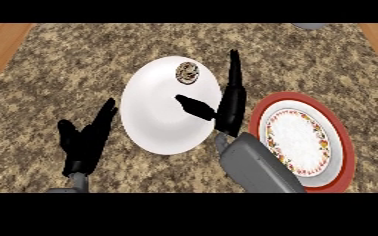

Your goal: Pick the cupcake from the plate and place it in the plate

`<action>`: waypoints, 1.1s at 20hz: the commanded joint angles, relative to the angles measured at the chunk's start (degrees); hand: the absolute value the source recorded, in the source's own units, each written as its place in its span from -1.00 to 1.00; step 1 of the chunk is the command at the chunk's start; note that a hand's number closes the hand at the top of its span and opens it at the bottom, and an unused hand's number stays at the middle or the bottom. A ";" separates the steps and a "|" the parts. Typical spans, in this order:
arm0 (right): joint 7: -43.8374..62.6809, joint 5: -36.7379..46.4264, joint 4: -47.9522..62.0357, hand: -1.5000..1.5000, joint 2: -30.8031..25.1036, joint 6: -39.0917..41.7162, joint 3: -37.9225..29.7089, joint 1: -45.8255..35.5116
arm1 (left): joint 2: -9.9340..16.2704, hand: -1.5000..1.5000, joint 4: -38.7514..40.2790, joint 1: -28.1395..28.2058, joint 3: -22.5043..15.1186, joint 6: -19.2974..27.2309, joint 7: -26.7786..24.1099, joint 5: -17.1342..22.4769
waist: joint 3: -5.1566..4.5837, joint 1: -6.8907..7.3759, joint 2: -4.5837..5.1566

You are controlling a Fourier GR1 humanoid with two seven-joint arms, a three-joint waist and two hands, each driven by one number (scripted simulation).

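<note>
Cupcake (187, 73) sits near the top edge of the white plate (159, 125), untouched. Right hand (230, 111) is over that plate's right rim, fingers (235, 70) straight and pointing away, thumb (193, 106) spread out over the plate w/ nothing held. Red-rimmed plate (258, 111) lies just to the right (forearm covers part of it). Left hand (85, 142) rests at lower left over the speckled table (74, 65), fingers open, pointing up.

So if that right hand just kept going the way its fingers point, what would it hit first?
The right hand has straight fingers pointing up the view, beside the white plate. The cupcake sits left of that line, so likely only granite counter lies ahead, though depth is unclear.
</note>
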 commanded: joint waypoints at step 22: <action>-13.68 3.90 -28.46 -1.00 -11.25 8.23 15.53 40.77 | -1.94 0.00 1.09 -0.18 0.85 -0.13 2.42 -0.41 | -0.53 -1.09 -0.13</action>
